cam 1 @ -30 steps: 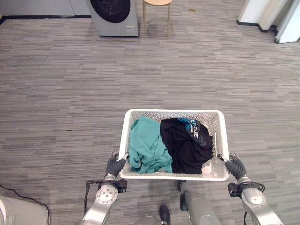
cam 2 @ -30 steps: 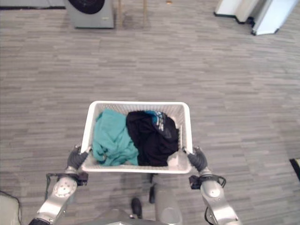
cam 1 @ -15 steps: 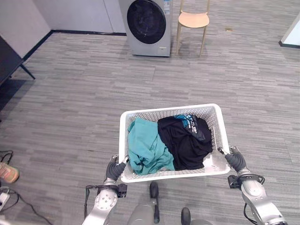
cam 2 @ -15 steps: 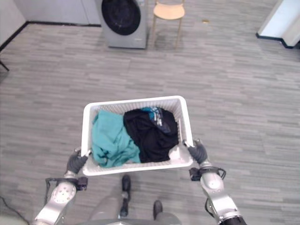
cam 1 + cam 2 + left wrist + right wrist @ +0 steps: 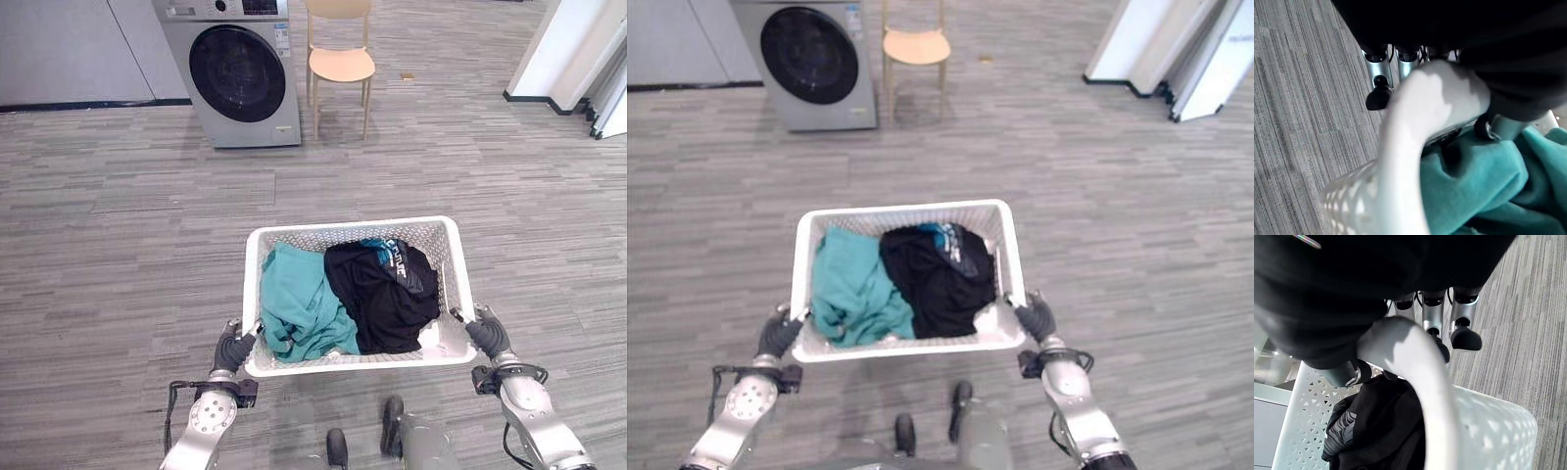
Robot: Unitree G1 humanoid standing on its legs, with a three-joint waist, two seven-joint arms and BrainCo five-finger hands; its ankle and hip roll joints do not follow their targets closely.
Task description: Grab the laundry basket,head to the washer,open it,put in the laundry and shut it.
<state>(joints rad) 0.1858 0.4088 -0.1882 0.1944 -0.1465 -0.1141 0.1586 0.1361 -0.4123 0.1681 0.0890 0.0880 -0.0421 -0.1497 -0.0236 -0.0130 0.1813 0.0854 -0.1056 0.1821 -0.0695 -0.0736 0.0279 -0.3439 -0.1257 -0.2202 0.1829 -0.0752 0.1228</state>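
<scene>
Grey plank flooring runs under the white laundry basket (image 5: 446, 257), carried low in front of the robot with its long axis across the body, the left hand (image 5: 233, 347) curled round the rim at its left end and the right hand (image 5: 487, 333) curled round the rim at its right end. Inside lie a teal garment (image 5: 299, 305) on the left and a black garment (image 5: 384, 294) on the right, touching. Farther off, ahead and to the left, stands the washer (image 5: 235, 69), door closed, well apart from the basket, with a wooden chair (image 5: 340, 63) just beside it
</scene>
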